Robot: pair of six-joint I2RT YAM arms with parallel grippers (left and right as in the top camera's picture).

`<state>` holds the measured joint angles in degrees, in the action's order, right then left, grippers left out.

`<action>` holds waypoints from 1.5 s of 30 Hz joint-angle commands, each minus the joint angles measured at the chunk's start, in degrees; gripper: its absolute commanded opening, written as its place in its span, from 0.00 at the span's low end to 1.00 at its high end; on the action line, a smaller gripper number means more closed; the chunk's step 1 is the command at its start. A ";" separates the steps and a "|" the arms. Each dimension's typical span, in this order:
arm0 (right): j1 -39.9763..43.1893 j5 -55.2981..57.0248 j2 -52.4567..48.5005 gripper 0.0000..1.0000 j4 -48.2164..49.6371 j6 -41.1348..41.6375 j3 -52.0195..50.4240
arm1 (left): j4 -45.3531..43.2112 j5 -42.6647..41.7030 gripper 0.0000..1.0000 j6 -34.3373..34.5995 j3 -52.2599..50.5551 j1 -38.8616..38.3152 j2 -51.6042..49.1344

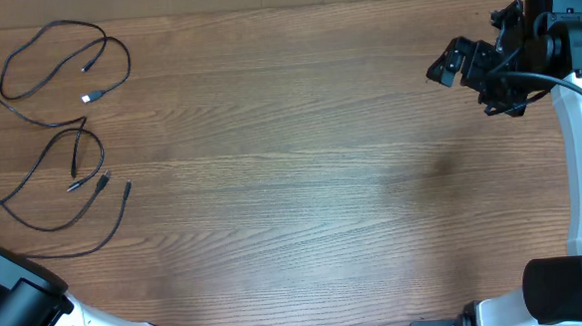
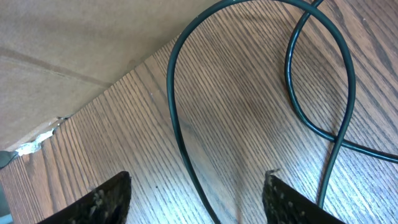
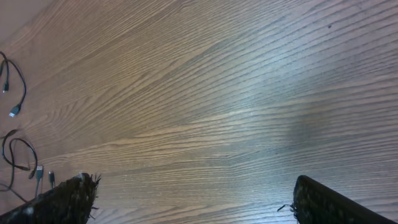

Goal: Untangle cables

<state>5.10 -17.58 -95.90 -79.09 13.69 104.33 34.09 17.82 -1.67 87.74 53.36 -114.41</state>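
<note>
Several thin black cables [image 1: 65,135] lie in loose loops at the far left of the wooden table, with small plug ends [image 1: 90,97], one silver-tipped. In the left wrist view a cable [image 2: 177,118] runs between my open left fingers [image 2: 196,199] and crosses another loop [image 2: 339,134]. My left arm sits at the bottom left of the overhead view; its fingers are out of sight there. My right gripper [image 1: 463,66] is open and empty at the far right, high over bare wood. The right wrist view [image 3: 193,199] shows the cables [image 3: 15,158] far off at the left edge.
A brown cardboard surface [image 2: 56,56] borders the table's edge beside the cables. Thick black arm cables [image 1: 541,75] hang at the right arm. Bare wood [image 1: 301,162] spans the middle between the two arms.
</note>
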 commanded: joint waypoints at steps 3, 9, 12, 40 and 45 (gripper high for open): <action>-0.20 0.39 0.63 1.00 0.20 -0.09 -0.09 | 0.00 2.73 0.65 0.57 0.85 1.97 -0.61; -0.20 0.39 0.63 1.00 0.20 -0.07 -0.09 | -0.46 -1.40 0.66 0.59 0.79 5.22 -0.63; -0.20 0.39 0.63 1.00 0.20 -0.09 -0.09 | -1.77 -6.08 0.63 0.59 0.68 6.82 -1.07; -0.20 0.39 0.63 1.00 0.20 -0.07 -0.09 | 3.43 17.59 0.26 0.61 0.76 8.24 -9.66; -0.20 0.39 0.63 1.00 0.20 -0.07 -0.09 | 4.48 17.33 0.04 2.82 1.03 9.53 -9.64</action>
<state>5.10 -17.56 -95.90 -79.11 13.69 104.33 38.33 32.71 -1.02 87.74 62.11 -123.76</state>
